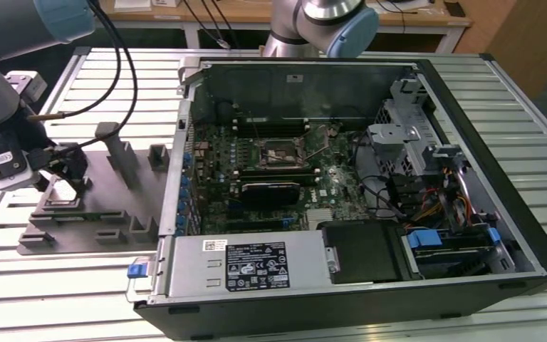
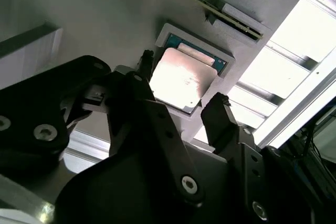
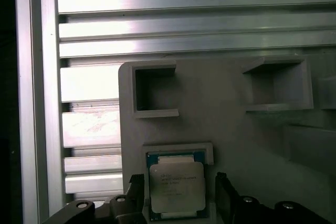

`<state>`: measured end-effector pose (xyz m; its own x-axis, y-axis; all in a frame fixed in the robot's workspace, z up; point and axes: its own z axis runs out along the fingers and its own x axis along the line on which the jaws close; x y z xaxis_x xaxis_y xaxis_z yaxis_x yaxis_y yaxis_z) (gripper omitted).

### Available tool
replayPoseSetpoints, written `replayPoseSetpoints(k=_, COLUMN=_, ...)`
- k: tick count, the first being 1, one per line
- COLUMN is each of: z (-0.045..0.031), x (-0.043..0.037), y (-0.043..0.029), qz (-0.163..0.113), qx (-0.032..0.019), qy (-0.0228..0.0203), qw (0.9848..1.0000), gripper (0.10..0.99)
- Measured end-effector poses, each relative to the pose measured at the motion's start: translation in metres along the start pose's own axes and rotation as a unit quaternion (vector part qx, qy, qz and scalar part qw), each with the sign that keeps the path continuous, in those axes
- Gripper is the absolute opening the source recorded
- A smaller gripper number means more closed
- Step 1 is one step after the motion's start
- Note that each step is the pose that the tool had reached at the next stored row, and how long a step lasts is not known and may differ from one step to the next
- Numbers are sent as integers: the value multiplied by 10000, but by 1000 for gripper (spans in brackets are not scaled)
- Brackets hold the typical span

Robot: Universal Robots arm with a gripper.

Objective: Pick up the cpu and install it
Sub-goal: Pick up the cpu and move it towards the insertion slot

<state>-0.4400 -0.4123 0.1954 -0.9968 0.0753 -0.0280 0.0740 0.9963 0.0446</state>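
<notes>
1. The gripper (image 3: 178, 178) is open wide, with nothing held between its black fingers (image 3: 222, 196).
2. The cpu (image 3: 176, 183) lies flat in a shallow square recess of a grey plastic tray (image 3: 210, 114), shiny metal top facing up, with a thin green rim showing around it.
3. In both wrist views one finger stands on each of two opposite sides of the cpu. A narrow gap shows between each finger and the chip's edge, so the cpu is straddled but not clamped.
4. The tray rests on a table (image 3: 157, 24) of ribbed aluminium slats. Two open box-shaped pockets are moulded into the tray beyond the cpu recess, and both hold nothing.
5. In the exterior view the arm reaches down over the tray at that view's left, and the gripper is low above the tray's near-left part.
6. An open computer case (image 1: 506, 178) lies on the table to the exterior view's right of the tray, just beside it.
7. On the green board inside the case sits the square black socket (image 1: 283, 153), well apart from the cpu and the gripper.
</notes>
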Motion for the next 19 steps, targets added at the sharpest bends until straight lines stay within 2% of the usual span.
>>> replayPoseSetpoints(k=1, z=0, x=0, y=0, qz=0, qx=0, qy=0, qw=10000, gripper=588)
replayPoseSetpoints(k=2, z=0, x=0, y=0, qz=0, qx=0, qy=0, qw=10000, gripper=651)
replayPoseSetpoints(k=19, z=122, x=5, y=-5, qz=-110, qx=-2, qy=5, qw=9999, gripper=651)
